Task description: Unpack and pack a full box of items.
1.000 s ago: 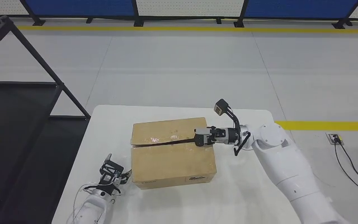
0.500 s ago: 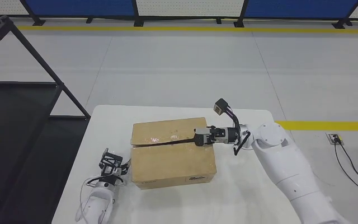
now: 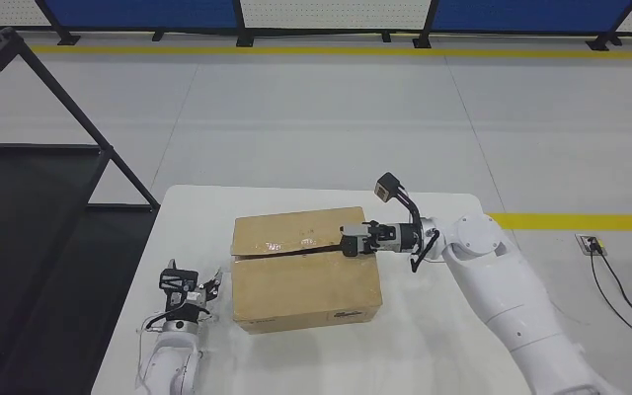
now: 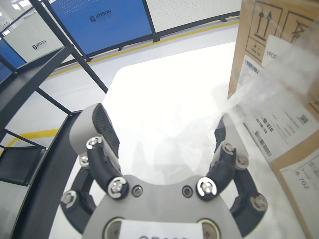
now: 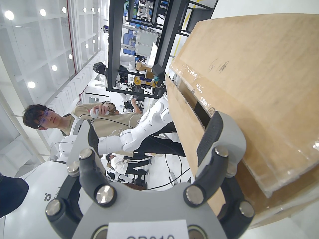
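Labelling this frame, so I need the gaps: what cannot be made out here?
Box contents: top view, flaps cover them; right wrist view, the gap is dark.
Translucent strip by the left gripper: left wrist view, blurred, nature unclear.

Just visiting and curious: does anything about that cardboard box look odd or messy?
Yes. A strip of clear tape trails from the side of the cardboard box to one finger of the open left hand, seemingly stuck there. The top flaps also sit slightly ajar along the seam.
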Robot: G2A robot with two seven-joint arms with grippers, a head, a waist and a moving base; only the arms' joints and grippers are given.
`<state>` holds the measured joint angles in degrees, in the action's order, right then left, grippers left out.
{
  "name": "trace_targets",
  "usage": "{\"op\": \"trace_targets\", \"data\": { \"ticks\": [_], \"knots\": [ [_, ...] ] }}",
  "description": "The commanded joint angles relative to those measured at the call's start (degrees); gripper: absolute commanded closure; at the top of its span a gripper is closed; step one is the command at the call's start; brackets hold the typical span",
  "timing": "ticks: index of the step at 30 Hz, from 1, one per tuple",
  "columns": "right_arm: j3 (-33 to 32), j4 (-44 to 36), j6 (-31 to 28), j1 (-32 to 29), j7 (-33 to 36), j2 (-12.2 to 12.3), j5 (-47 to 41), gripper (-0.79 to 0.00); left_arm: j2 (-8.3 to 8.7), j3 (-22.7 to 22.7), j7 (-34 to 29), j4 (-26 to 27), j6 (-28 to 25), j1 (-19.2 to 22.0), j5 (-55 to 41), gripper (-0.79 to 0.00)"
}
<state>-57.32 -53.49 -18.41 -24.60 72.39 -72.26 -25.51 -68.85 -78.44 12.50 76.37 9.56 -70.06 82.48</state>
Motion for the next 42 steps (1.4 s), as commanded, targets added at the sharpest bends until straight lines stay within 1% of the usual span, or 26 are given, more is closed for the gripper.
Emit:
{"op": "trace_targets", "data": {
  "ticks": [1, 3, 8, 11, 16, 18, 21, 24, 29, 32, 35, 42],
  "knots": [
    [-0.04, 0.1, -0.06, 0.02, 0.06, -0.01, -0.12, -0.785, -0.04, 0.97, 0.07, -0.44, -1.72, 0.36, 1.72, -0.785],
    [-0.09, 0.05, -0.07, -0.03, 0.13, 0.01, -0.14, -0.785, 0.03, 1.7, 0.86, -1.01, -3.03, 0.22, 4.34, -0.785],
    [-0.31, -0.32, -0.11, -0.32, 0.06, 0.09, -0.11, -0.785, -0.03, 2.58, 0.0, -2.4, -3.0, 0.36, 8.09, -0.785],
    [-0.35, -0.68, 0.04, -0.46, -0.03, 0.12, -0.08, -0.785, -0.27, 2.97, -0.13, -3.27, -1.28, 1.02, 9.09, -0.785],
    [-0.13, -1.2, 0.27, -0.56, -0.07, 0.06, 0.06, -0.785, -0.71, 3.93, -0.1, -4.64, -0.14, 2.15, 9.96, -0.785],
    [-0.11, -1.25, 0.3, -0.58, -0.07, 0.05, 0.02, -0.785, -0.84, 4.31, -0.04, -5.82, 1.72, 2.79, 11.91, -0.785],
    [-0.11, -1.47, 0.35, -0.56, -0.05, 0.07, 0.24, -0.785, -1.25, 5.21, -0.04, -7.18, 1.1, 3.98, 11.23, -0.785],
    [-0.14, -1.8, 0.49, -0.63, -0.01, 0.1, 0.38, -0.785, -1.67, 5.97, 0.1, -8.47, 1.75, 5.35, 11.11, -0.785],
    [-0.23, -2.41, 0.59, -0.91, -0.07, 0.18, 0.59, -0.785, -2.43, 6.9, 0.82, -10.21, 4.82, 7.24, 10.82, -0.785],
    [-0.4, -2.79, 0.66, -1.1, -0.08, 0.26, 0.66, -0.785, -2.84, 6.66, 1.31, -10.94, 7.04, 8.18, 9.56, -0.785],
    [-0.58, -3.12, 0.69, -1.26, -0.08, 0.37, 0.98, -0.785, -3.02, 5.45, 2.78, -10.46, 8.06, 8.11, 7.27, -0.785],
    [-1.34, -3.41, 0.49, -1.63, -1.07, 0.62, 1.2, -0.785, -2.82, 1.06, 6.01, -5.84, 8.24, 5.43, 2.64, -0.785]
  ]
}}
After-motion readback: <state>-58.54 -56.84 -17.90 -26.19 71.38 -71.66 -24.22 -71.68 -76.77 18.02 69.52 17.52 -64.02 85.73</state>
